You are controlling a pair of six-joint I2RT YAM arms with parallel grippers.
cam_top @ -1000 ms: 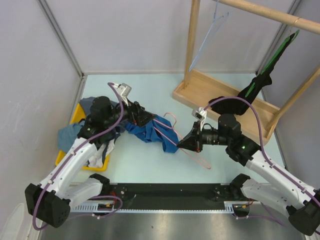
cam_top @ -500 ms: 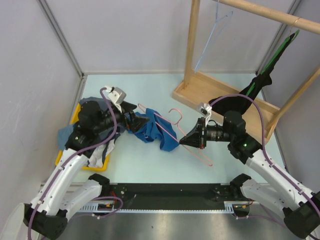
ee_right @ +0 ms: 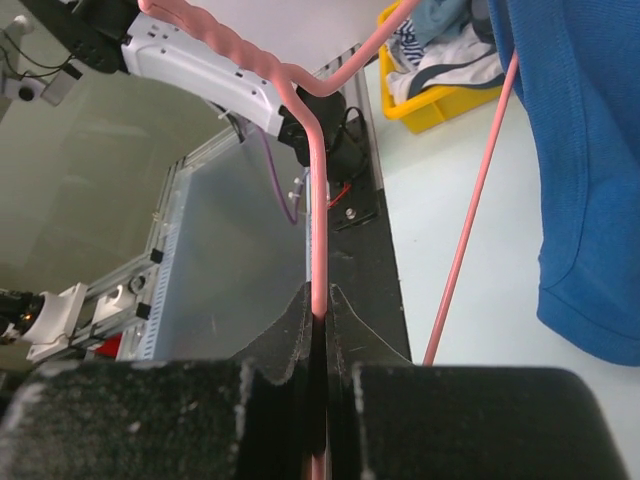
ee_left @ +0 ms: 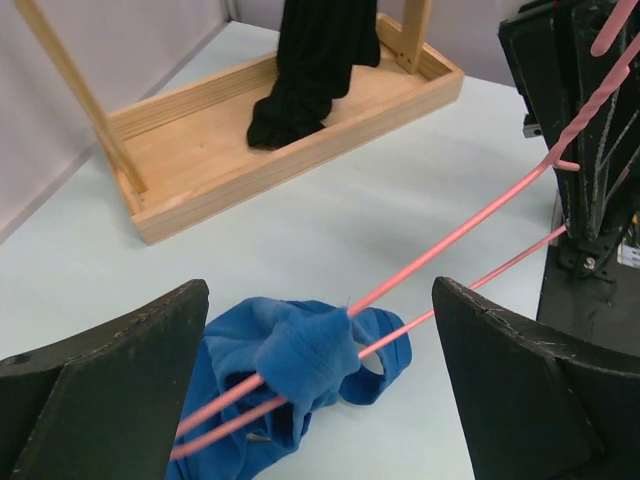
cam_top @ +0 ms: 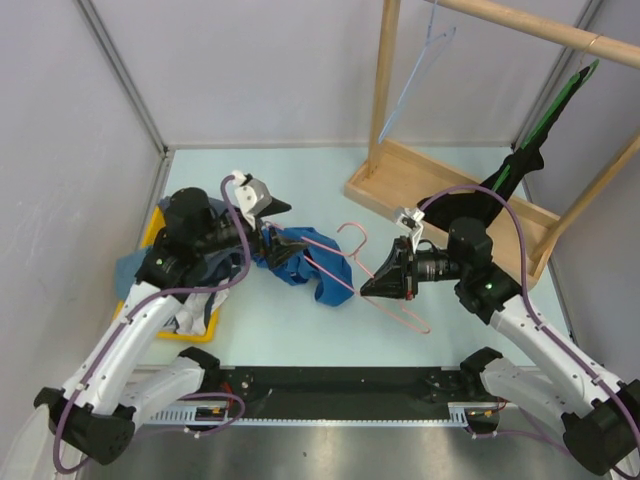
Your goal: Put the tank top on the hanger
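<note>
The right gripper (cam_top: 368, 288), frame centre, clamps the pink hanger (ee_right: 313, 200) (wire pinched between its fingers). The tank top (cam_top: 320, 280) hangs bunched on its far end, left of centre, before the released left gripper (ee_left: 320, 288).

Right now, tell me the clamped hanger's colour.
The hanger is pink, clearest in the left wrist view.

1. Left arm (cam_top: 130, 335), white shells with black joints: rises from its base, then bends inward with the forearm aimed at table centre.
2. Left gripper (cam_top: 290, 243), black, two-finger: jaws spread wide; broad dark fingers (ee_left: 120, 370) at either side of the wrist view.
3. Right arm (cam_top: 540, 345), same build: elbow bent, wrist pointing left.
4. Right gripper (cam_top: 368, 288), black: jaws pressed together, pinching the thin pink wire clothes hanger (ee_right: 315, 200).
</note>
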